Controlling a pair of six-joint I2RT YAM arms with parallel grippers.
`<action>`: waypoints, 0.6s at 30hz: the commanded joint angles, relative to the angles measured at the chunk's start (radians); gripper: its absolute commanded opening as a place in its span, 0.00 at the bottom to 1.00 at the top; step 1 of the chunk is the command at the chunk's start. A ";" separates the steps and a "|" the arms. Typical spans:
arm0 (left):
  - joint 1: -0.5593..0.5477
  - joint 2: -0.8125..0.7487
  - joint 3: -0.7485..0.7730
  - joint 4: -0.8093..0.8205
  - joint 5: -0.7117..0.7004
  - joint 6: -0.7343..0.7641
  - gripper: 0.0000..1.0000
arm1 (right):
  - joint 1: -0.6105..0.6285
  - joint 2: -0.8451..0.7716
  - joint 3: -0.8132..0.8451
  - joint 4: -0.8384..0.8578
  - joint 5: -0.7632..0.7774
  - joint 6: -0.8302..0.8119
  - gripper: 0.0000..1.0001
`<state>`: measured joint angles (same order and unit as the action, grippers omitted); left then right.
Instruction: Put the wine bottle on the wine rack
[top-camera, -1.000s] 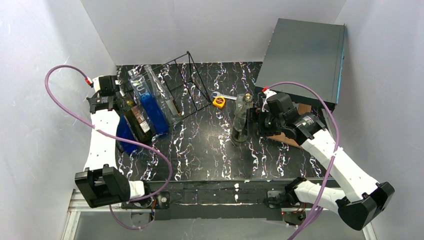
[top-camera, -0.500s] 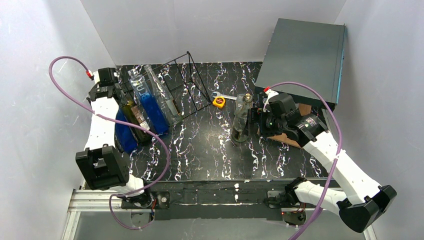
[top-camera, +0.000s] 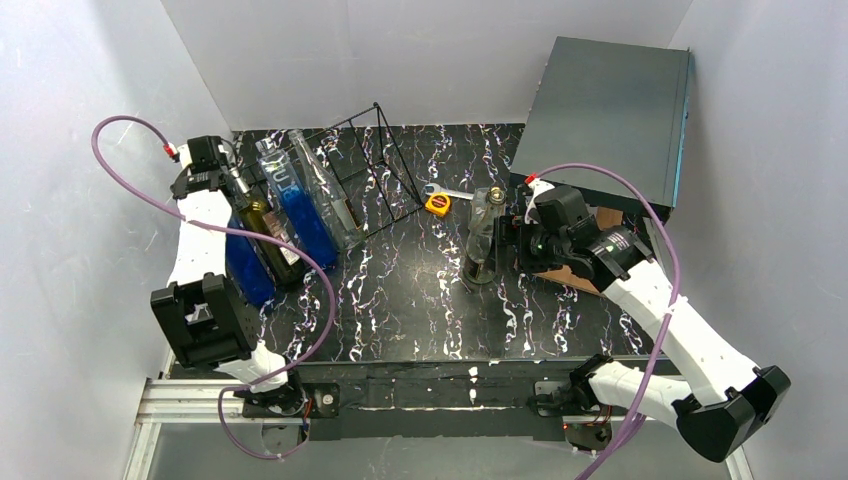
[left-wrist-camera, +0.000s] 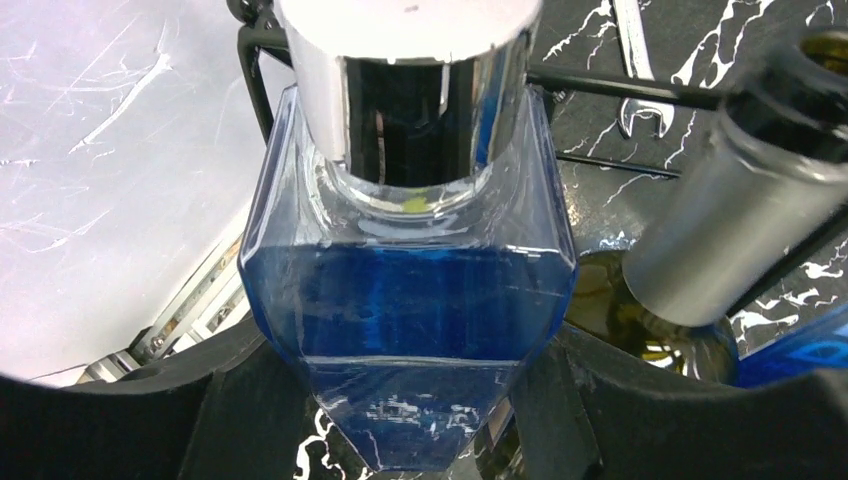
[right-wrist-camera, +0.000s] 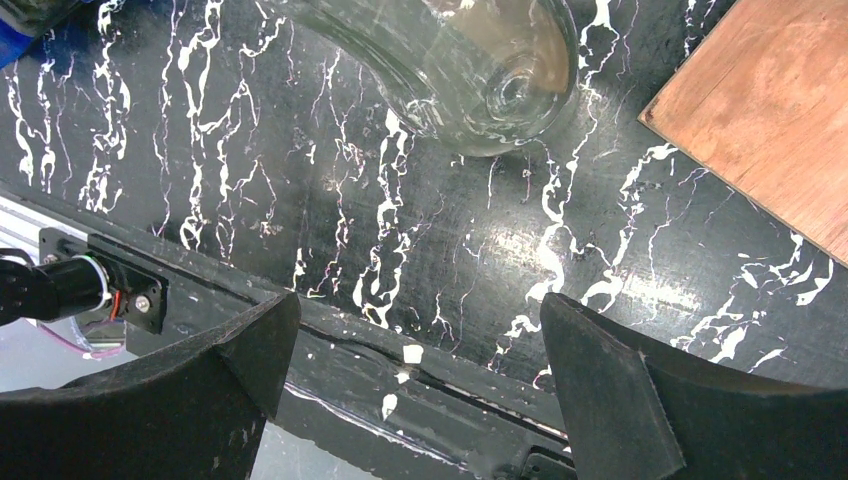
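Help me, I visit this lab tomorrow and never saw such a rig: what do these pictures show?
Two robot arms, left and right, are bolted to a black marbled table. One picture looks down from above; the other two come from wrist cameras, so the black shapes at their bottom edges are that arm's own fingers. The left hand is open around a blue bottle upright next to the wire wine rack beside other bottles. The right hand is open and empty, near a standing clear bottle. A yellow tape measure, a wrench and a grey box are also there.
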<state>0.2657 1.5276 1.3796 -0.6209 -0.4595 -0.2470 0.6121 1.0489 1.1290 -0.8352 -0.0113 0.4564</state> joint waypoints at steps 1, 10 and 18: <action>0.031 0.024 0.007 -0.054 0.049 -0.016 0.00 | 0.006 0.014 0.001 0.035 -0.012 -0.015 1.00; 0.094 0.062 0.018 -0.054 0.221 -0.037 0.18 | 0.006 0.021 -0.010 0.051 -0.017 -0.012 1.00; 0.107 0.022 -0.012 -0.049 0.242 -0.052 0.51 | 0.006 0.020 -0.021 0.059 -0.018 -0.009 1.00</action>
<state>0.3653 1.5455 1.4025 -0.6281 -0.2859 -0.2440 0.6121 1.0744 1.1141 -0.8112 -0.0128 0.4526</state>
